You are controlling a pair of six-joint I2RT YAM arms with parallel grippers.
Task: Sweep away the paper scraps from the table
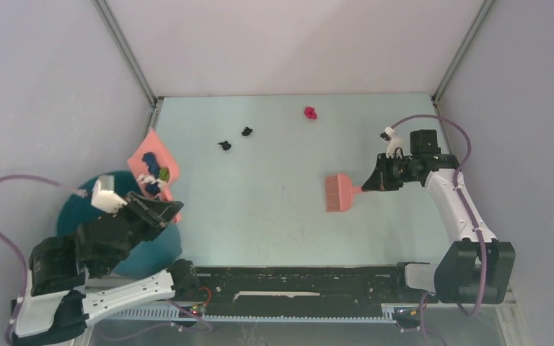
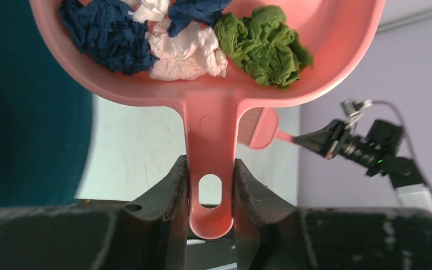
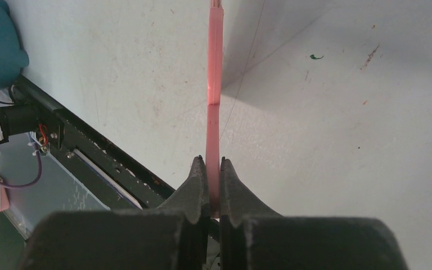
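Paper scraps (image 1: 224, 145): three lie loose on the far half of the worktop (image 1: 274, 223). Two are black wads left of centre, and one is a magenta wad (image 1: 310, 112) near the back edge. Others, dark blue, white and green (image 2: 264, 45), are heaped in the salmon dustpan (image 2: 337, 50).

Left pincer (image 2: 211, 188) is clamped on the dustpan's handle. The pan is tilted at the worktop's left edge, beside the teal bucket (image 1: 72, 209).

Right pincer (image 3: 214, 180) is clamped on the thin handle of the pink brush (image 1: 339, 192). The brush head is right of centre, well apart from the loose wads.
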